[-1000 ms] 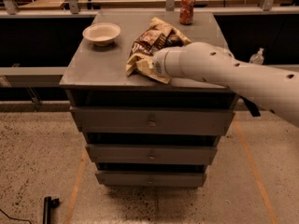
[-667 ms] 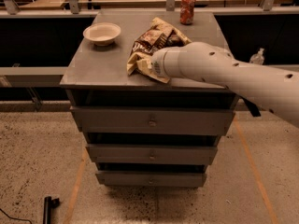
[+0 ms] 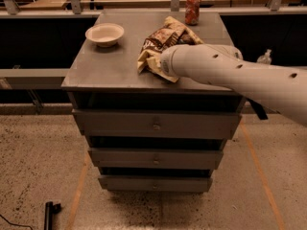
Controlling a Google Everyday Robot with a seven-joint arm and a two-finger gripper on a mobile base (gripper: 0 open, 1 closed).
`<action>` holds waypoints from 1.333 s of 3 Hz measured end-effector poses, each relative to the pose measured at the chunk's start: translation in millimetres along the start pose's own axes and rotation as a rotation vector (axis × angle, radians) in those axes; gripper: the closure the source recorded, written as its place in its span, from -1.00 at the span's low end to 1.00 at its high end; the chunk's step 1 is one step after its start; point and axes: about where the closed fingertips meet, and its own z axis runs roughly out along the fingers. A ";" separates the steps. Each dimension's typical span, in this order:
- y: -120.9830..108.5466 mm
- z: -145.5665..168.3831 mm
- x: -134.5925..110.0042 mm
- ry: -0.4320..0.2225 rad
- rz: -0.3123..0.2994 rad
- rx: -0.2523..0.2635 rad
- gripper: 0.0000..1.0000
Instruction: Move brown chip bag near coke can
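The brown chip bag (image 3: 165, 38) lies crinkled on the grey cabinet top (image 3: 110, 66), right of centre, its cream end toward the front edge. The coke can (image 3: 193, 8) stands upright at the back right of the top, a short gap beyond the bag's far end. My white arm reaches in from the right. My gripper (image 3: 160, 66) is at the arm's tip, against the bag's near end and hidden by the wrist.
A shallow cream bowl (image 3: 104, 34) sits at the back left of the top. The cabinet has three drawers (image 3: 156, 126) below. A rail and counter run behind it. A small clear bottle (image 3: 265, 57) stands to the right, behind the arm.
The bag and the arm's tip have shifted very slightly toward the back right, toward the can. The can and the bowl have not moved.
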 end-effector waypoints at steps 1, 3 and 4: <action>-8.3 -5.6 -32.6 -0.070 -0.084 0.070 1.00; -115.1 -31.3 -77.0 -0.172 -0.187 0.288 1.00; -147.6 -53.2 -71.7 -0.164 -0.183 0.350 1.00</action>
